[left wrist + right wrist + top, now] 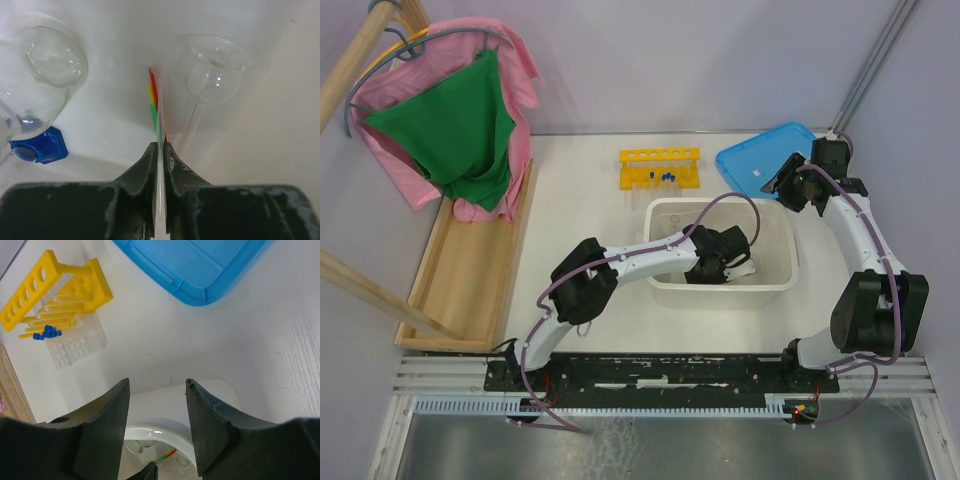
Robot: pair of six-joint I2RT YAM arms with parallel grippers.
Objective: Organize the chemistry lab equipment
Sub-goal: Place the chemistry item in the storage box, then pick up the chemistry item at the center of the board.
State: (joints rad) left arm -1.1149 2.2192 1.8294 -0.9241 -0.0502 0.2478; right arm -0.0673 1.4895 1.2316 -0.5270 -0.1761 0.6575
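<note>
The left arm reaches down into the tub [775, 283] at the middle of the worktop [580, 200]. The left fingers [149, 159] are pinched shut on a thin rod [154, 100] whose far end shows red, yellow and green. The rod points toward 12 o'clock in the wrist view, over the tub floor.

A flask [52, 62] lies at 10 o'clock from the fingertips and a second flask [215, 75] at 1 o'clock, its thin neck running back toward the fingers. A blue cap [40, 147] sits at 9 o'clock, just beside the first flask.

The right fingers [112, 412] stand spread apart and hold nothing. They hang above bare worktop between the tub's far rim and the lid [200, 265], which is at 2 o'clock from the tub in the top view.

The rack [660, 165] is at 11 o'clock from the tub, apart from it. Tubes [50, 332] with blue caps rest in it, and a clear tray [77, 347] touches its near side
</note>
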